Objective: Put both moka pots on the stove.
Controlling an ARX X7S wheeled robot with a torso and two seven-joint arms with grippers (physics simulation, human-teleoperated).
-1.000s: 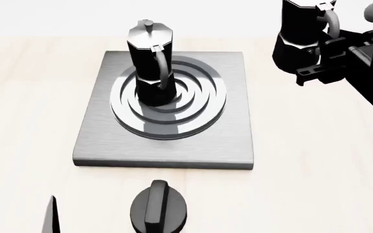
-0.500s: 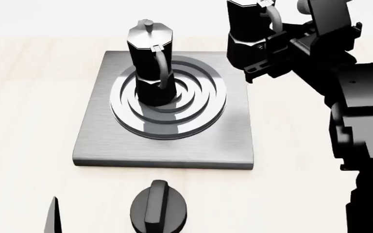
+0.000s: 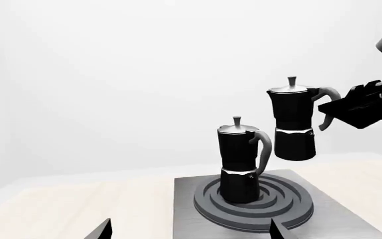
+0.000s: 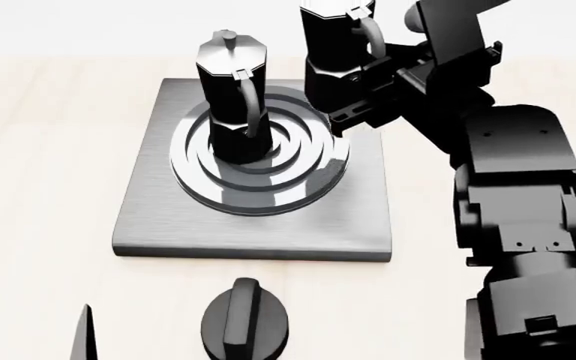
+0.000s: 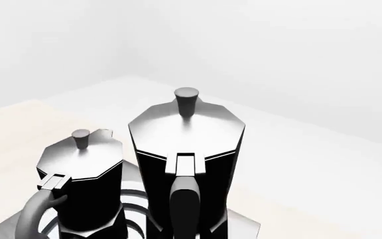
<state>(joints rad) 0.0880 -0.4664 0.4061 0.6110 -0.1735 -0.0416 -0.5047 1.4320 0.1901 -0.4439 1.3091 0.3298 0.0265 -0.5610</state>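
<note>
Black moka pot (image 4: 330, 56) airborne, over stove (image 4: 258, 232) edge, seemingly

Glossy black moka pots (image 4: 236, 105) (image 4: 336, 60) with silvery lids, dark-grey brushed stove (image 4: 258, 225) with concentric rings, pale wood-toned table (image 4: 38, 187).

A round black knob (image 4: 246, 320) is seen at 6 o'clock on a pale wooden table (image 4: 28, 187).

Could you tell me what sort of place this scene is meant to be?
Probably a bare simulated kitchen counter: a pale wood-look table carries a stove with raised rings, a round knob and two moka pots.
</note>
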